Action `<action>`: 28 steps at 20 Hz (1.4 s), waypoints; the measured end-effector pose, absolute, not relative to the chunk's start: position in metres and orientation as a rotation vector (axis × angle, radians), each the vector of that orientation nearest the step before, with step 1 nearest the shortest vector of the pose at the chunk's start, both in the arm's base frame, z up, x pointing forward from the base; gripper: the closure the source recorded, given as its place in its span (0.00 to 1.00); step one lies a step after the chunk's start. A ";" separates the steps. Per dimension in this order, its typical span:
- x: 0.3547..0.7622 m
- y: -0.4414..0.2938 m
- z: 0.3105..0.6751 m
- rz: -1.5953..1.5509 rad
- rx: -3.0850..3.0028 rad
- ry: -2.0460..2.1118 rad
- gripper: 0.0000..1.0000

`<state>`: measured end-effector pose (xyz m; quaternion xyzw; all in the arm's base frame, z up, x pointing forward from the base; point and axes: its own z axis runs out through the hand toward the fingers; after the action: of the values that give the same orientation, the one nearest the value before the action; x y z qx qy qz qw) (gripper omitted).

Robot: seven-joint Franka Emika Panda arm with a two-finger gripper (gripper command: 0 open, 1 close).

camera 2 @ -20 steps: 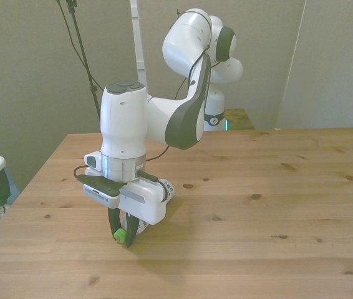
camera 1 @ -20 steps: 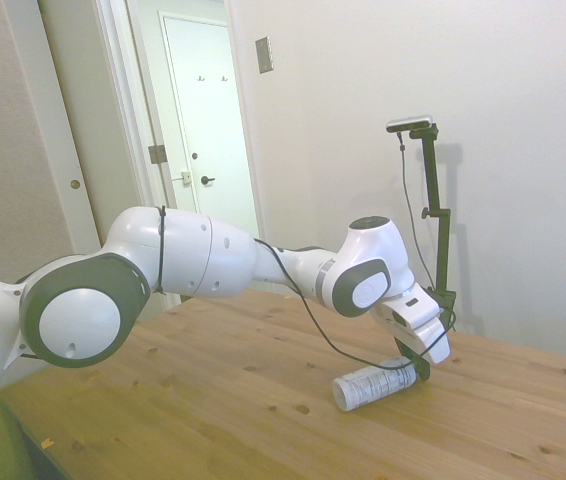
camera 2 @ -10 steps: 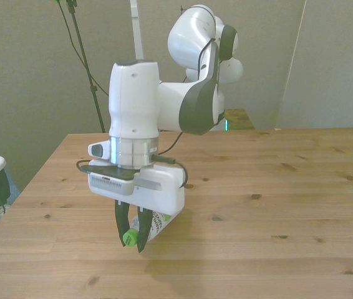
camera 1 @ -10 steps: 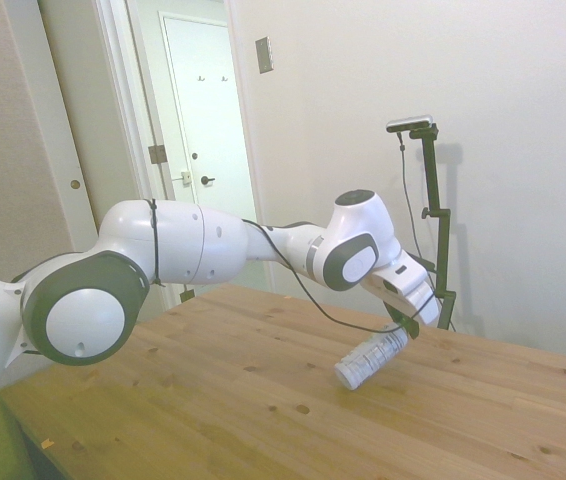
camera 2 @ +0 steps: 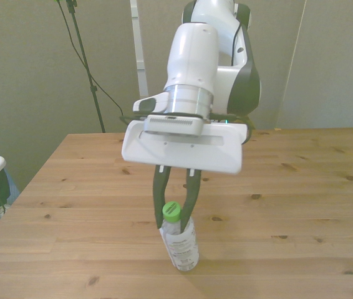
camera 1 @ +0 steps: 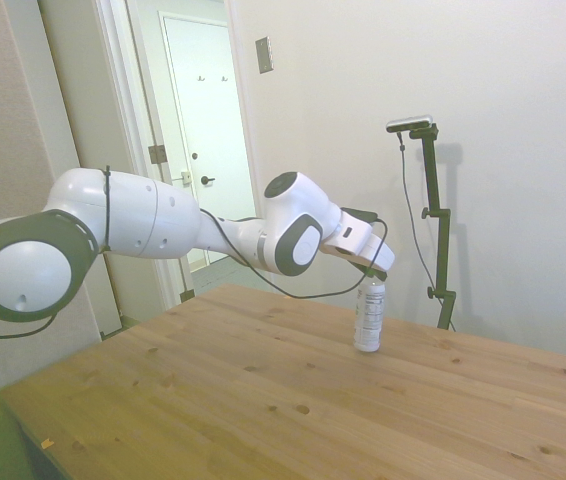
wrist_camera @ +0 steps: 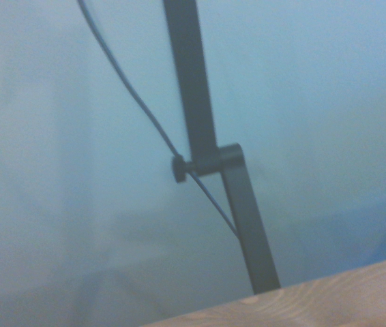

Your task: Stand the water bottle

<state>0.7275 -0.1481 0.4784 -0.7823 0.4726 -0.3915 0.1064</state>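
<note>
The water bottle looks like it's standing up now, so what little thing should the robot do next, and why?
Probably keep hold and finish straightening it. The water bottle stands almost upright with its base on the table, and the end effector grips it at the green cap. It leans slightly in the front view, so straightening it before letting go seems safest.

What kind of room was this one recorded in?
Probably a plain office or lab room: a white panelled door, bare pale walls, and one wooden table holding only the water bottle.
</note>
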 end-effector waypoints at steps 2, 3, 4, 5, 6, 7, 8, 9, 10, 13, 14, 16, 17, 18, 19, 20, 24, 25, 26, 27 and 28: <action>0.714 -0.125 0.481 -1.221 -2.307 1.310 1.00; 0.706 -0.115 0.481 -1.248 -2.307 1.278 1.00; 0.697 -0.107 0.479 -1.268 -2.308 1.250 1.00; 0.688 -0.100 0.476 -1.283 -2.313 1.224 1.00; 0.678 -0.094 0.472 -1.298 -2.317 1.200 1.00; 0.667 -0.088 0.467 -1.310 -2.321 1.176 1.00; 0.656 -0.082 0.462 -1.320 -2.319 1.157 1.00; 0.645 -0.077 0.457 -1.327 -2.317 1.141 1.00; 0.633 -0.073 0.453 -1.329 -2.313 1.129 1.00; 0.607 -0.065 0.453 -1.320 -2.302 1.118 1.00; 0.603 -0.064 0.455 -1.319 -2.298 1.117 1.00; 0.599 -0.066 0.459 -1.321 -2.291 1.121 1.00; 0.597 -0.067 0.459 -1.321 -2.289 1.124 1.00; 0.596 -0.068 0.458 -1.324 -2.286 1.126 1.00; 0.595 -0.068 0.458 -1.326 -2.283 1.127 1.00; 0.594 -0.069 0.457 -1.328 -2.280 1.128 1.00; 0.592 -0.070 0.450 -1.330 -2.271 1.137 1.00; 0.592 -0.071 0.448 -1.331 -2.270 1.140 1.00; 0.592 -0.072 0.447 -1.332 -2.269 1.143 1.00; 0.592 -0.072 0.447 -1.331 -2.268 1.146 1.00; 0.592 -0.073 0.446 -1.330 -2.268 1.148 1.00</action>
<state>0.5920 -0.0725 0.4465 -0.7832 0.3965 -0.4592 0.1362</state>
